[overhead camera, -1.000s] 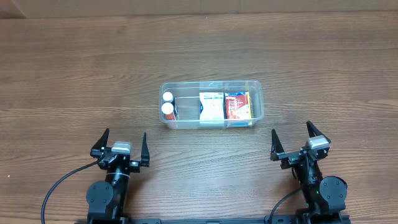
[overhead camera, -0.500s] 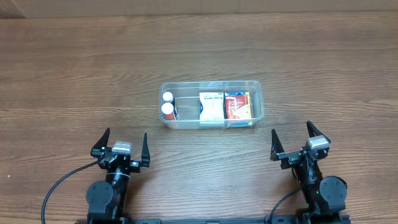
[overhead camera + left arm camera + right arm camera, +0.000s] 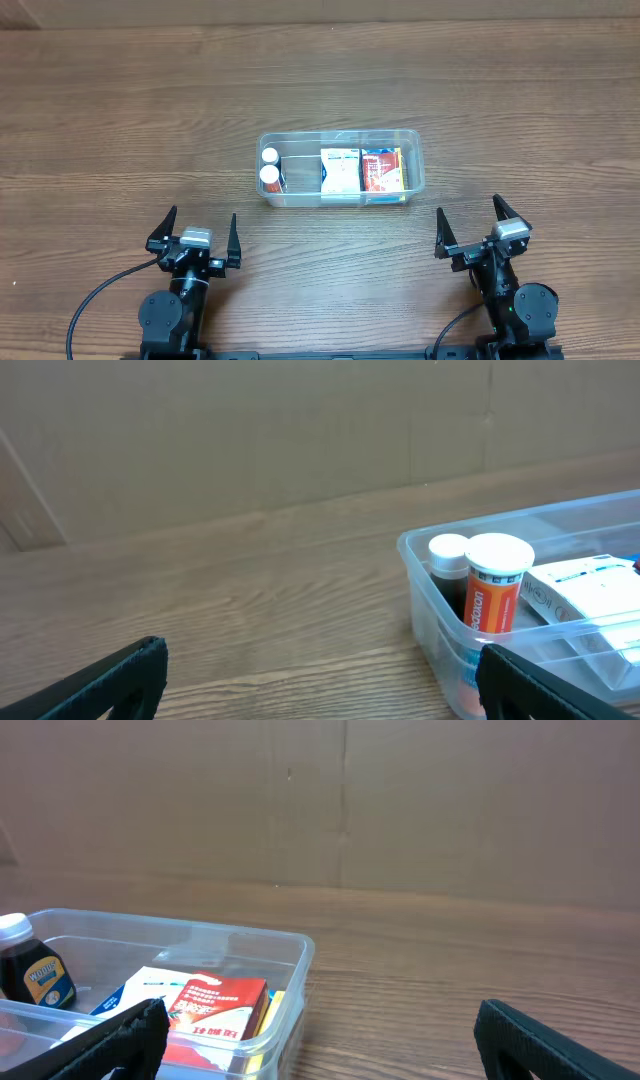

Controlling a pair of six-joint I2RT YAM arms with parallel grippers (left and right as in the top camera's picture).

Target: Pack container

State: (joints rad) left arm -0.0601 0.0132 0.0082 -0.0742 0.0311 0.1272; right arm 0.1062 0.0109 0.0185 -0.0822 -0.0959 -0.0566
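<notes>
The clear plastic container sits mid-table. Inside are two white-capped bottles at its left end, a white and blue box in the middle and a red box at the right. My left gripper is open and empty near the front edge, left of the container. My right gripper is open and empty at the front right. The left wrist view shows the container's left end with the bottles. The right wrist view shows its right end with the red box.
The wooden table spreads on all sides of the container. A brown cardboard wall stands behind the table's far edge.
</notes>
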